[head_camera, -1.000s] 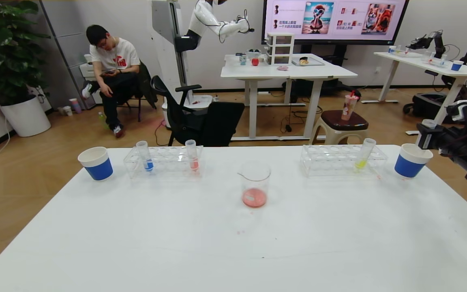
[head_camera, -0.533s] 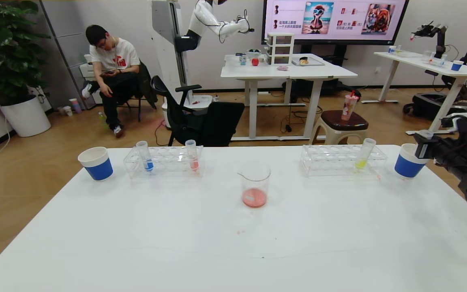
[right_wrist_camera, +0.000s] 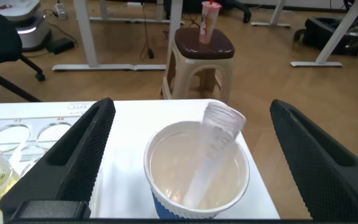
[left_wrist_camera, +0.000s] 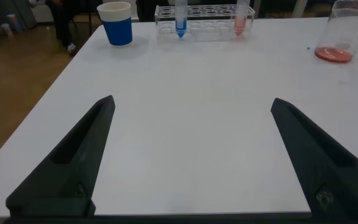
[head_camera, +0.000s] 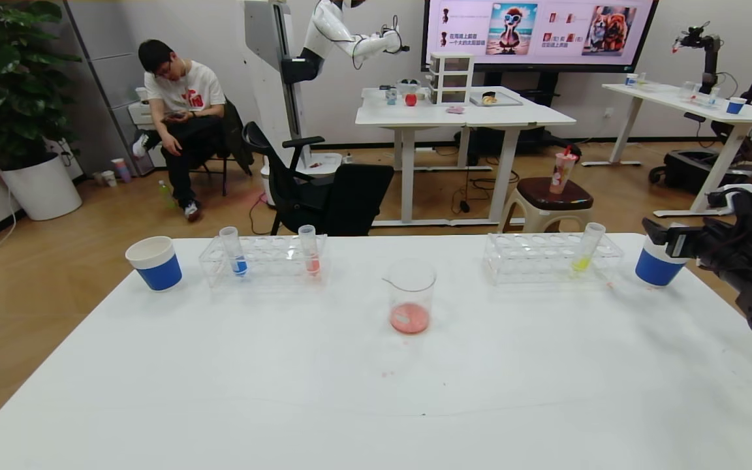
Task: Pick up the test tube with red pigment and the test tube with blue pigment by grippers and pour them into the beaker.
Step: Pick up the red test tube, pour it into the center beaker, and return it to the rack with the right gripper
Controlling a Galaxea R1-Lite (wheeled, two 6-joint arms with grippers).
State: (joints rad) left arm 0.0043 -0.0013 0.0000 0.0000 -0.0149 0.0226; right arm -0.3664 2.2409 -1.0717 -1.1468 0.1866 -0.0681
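The test tube with blue pigment (head_camera: 236, 252) and the test tube with red pigment (head_camera: 311, 251) stand upright in the left clear rack (head_camera: 264, 261). Both also show in the left wrist view, blue (left_wrist_camera: 180, 18) and red (left_wrist_camera: 241, 17). The beaker (head_camera: 410, 297) stands mid-table with red liquid at its bottom. My right gripper (head_camera: 660, 238) is open over the right blue-and-white paper cup (right_wrist_camera: 197, 180), and an empty clear tube (right_wrist_camera: 216, 143) leans inside that cup. My left gripper (left_wrist_camera: 191, 102) is open and empty over the bare near table, out of the head view.
A second clear rack (head_camera: 552, 258) at the right holds a tube with yellow liquid (head_camera: 586, 249). Another blue-and-white cup (head_camera: 154, 262) stands at the far left. Small red drops (head_camera: 387, 375) lie in front of the beaker. Chairs, tables and a seated person are behind.
My right gripper has moved lower, over the right cup. Everything else on the table is where it was.
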